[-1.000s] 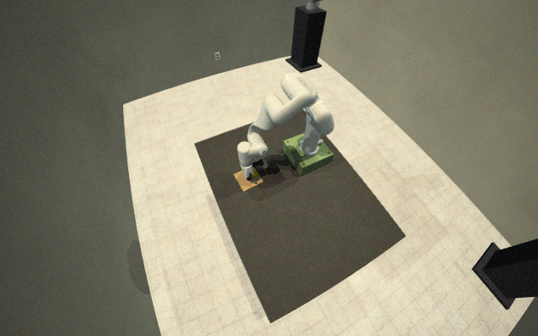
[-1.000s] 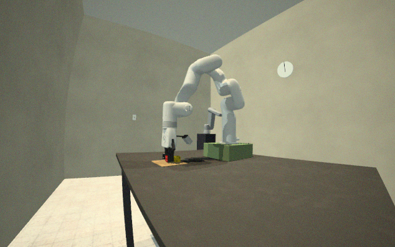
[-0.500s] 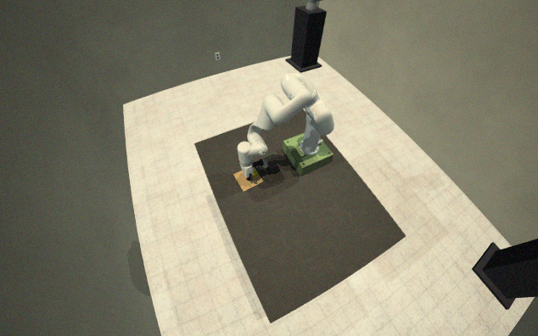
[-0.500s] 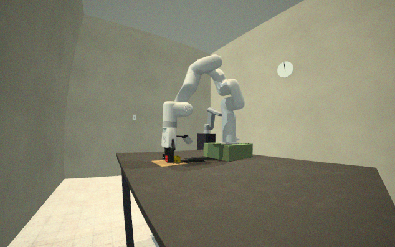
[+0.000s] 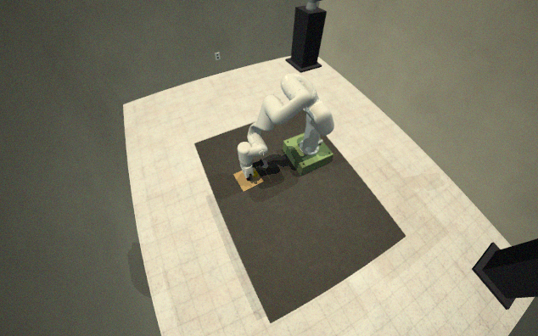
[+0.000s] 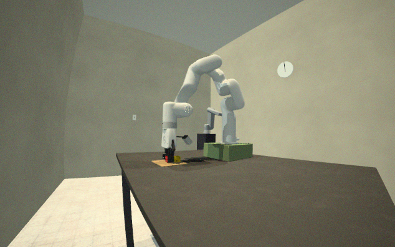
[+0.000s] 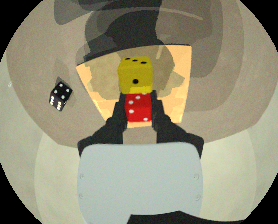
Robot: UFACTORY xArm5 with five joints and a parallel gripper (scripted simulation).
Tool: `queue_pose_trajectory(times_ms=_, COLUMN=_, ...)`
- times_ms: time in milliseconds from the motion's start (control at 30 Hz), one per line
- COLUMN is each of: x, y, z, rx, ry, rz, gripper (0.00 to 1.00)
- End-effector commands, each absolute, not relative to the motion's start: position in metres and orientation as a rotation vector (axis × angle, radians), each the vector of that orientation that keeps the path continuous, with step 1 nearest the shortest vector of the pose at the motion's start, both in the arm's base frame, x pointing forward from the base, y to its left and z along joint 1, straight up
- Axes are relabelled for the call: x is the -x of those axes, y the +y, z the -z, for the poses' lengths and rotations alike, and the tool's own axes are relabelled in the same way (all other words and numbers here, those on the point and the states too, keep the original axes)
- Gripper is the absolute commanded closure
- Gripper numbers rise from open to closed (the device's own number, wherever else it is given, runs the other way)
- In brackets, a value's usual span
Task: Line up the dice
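My gripper (image 5: 249,177) (image 6: 169,158) (image 7: 138,98) points down, shut on the red die (image 6: 166,159) (image 7: 138,109), low over the orange mat (image 5: 243,187) (image 6: 160,163) (image 7: 185,65). Whether the red die touches the mat is not clear. The yellow die (image 6: 177,159) (image 7: 135,75) stands on the mat, on the base side, right beside the red die. In the wrist view its upper face shows one pip and its side towards the base three. The black die (image 7: 60,94) lies on the table off the mat, left in the wrist view, its upper face showing six pips.
The robot's green base block (image 5: 310,163) (image 6: 240,151) stands on the dark table (image 5: 310,238) (image 6: 243,193), to the right of the mat in the top and exterior views. A table edge runs close to the left of the mat there. Dark pedestals stand off the table.
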State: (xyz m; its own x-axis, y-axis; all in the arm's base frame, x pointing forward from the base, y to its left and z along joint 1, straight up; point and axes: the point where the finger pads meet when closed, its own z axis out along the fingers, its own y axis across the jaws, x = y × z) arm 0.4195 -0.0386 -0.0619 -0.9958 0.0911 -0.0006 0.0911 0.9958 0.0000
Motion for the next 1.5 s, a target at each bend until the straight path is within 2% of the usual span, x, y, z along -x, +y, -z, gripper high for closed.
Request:
queue_pose_trajectory(times_ms=0, x=-0.4209, y=-0.0387, z=0.0615, rx=-0.143, ry=3.134, rz=0.000, gripper=0.73)
queue_pose_trajectory(times_ms=1300, x=-0.4209, y=-0.0387, z=0.0616, rx=-0.143, ry=3.134, rz=0.000, gripper=0.73)
queue_pose_trajectory(times_ms=1333, x=-0.4209, y=-0.0387, z=0.0616, rx=-0.143, ry=3.134, rz=0.000, gripper=0.69)
queue_pose_trajectory(times_ms=1400, x=-0.4209, y=-0.0387, z=0.0616, rx=-0.143, ry=3.134, rz=0.000, gripper=0.69)
queue_pose_trajectory(times_ms=1433, x=-0.4209, y=-0.0387, z=0.0616, rx=-0.143, ry=3.134, rz=0.000, gripper=0.65)
queue_pose_trajectory(times_ms=1467, x=-0.4209, y=-0.0387, z=0.0616, rx=-0.143, ry=3.134, rz=0.000, gripper=0.65)
